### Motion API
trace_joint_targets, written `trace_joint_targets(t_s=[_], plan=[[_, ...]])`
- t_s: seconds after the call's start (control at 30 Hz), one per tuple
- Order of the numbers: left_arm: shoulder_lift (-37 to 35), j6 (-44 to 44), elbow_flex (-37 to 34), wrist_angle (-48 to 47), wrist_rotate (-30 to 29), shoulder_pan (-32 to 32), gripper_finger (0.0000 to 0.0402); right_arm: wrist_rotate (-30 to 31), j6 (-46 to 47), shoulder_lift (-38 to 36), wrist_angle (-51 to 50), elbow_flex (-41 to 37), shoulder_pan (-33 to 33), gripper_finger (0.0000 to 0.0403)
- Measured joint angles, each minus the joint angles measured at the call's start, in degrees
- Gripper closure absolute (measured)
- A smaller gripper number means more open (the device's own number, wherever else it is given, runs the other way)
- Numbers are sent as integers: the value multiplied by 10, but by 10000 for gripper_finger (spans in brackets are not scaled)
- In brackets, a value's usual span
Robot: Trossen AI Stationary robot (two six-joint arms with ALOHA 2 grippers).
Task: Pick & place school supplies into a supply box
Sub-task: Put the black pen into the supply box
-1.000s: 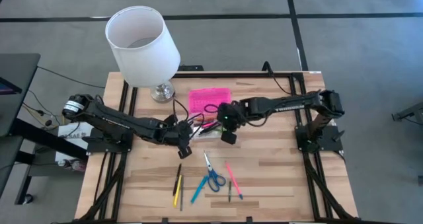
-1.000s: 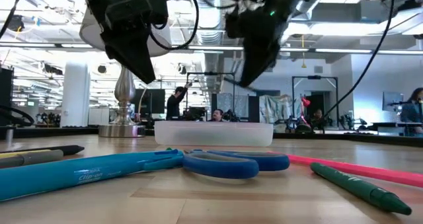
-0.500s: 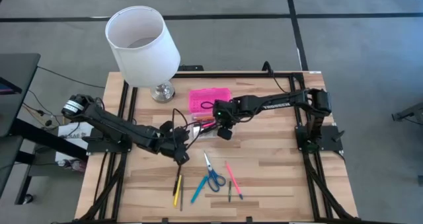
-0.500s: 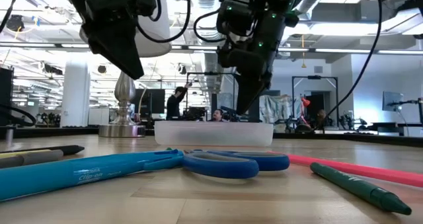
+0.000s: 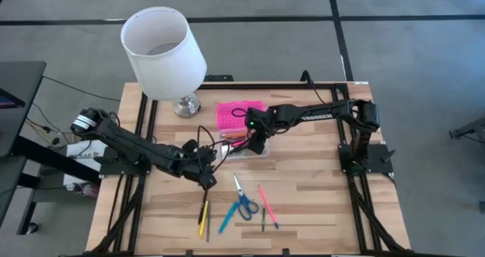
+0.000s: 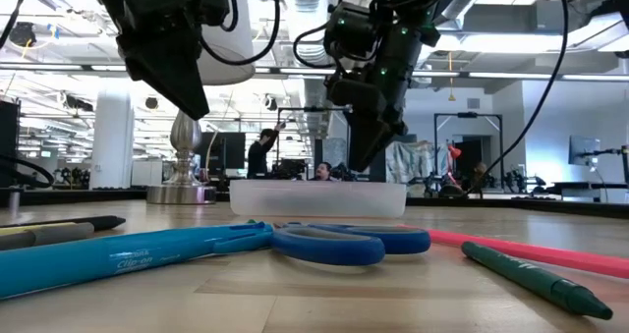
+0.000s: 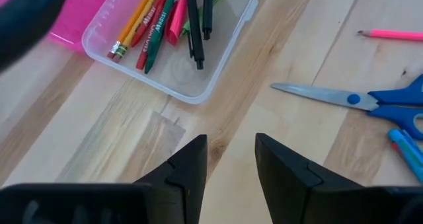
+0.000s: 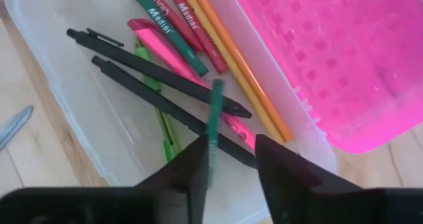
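The supply box is a clear tray with its pink lid open behind it. Several pens and pencils lie inside. My right gripper hangs open over the tray, pointing down. A blurred green pen stands between its fingers. My left gripper is open with nothing in it, above bare table by the tray's near left corner. Blue scissors, a pink pen, a blue pen and a yellow pencil lie on the near table. My right gripper's fingers stand wider apart than the green pen, which runs lengthwise between them close to one finger. I cannot tell whether that finger touches it. The pen's far end is over the black pens in the tray.
A white lamp stands at the far left of the table. A dark pen lies near the pink one. Cables loop over the pink lid. Bare wood shows at the table's right and near left.
My right gripper has sunk and gone toward the far side, from beside the tray to over its inside. My left gripper has drawn a little toward the near left, away from the tray, then kept still.
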Motion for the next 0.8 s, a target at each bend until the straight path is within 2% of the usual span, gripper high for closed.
trace_joint_targets(t_s=[0.17, 0.33, 0.57, 0.8], plan=[[0, -31, 0, -3, 57, 0, 278, 3, -1, -24, -1, 0, 15, 243], [0, -135, 0, -9, 133, -11, 278, 46, -1, -70, -20, 0, 41, 236], [0, -305, 0, -10, 137, -61, 278, 134, -1, -144, -60, 0, 70, 251], [10, -419, 0, -37, 133, -94, 278, 170, 9, -195, -105, 0, 76, 265]])
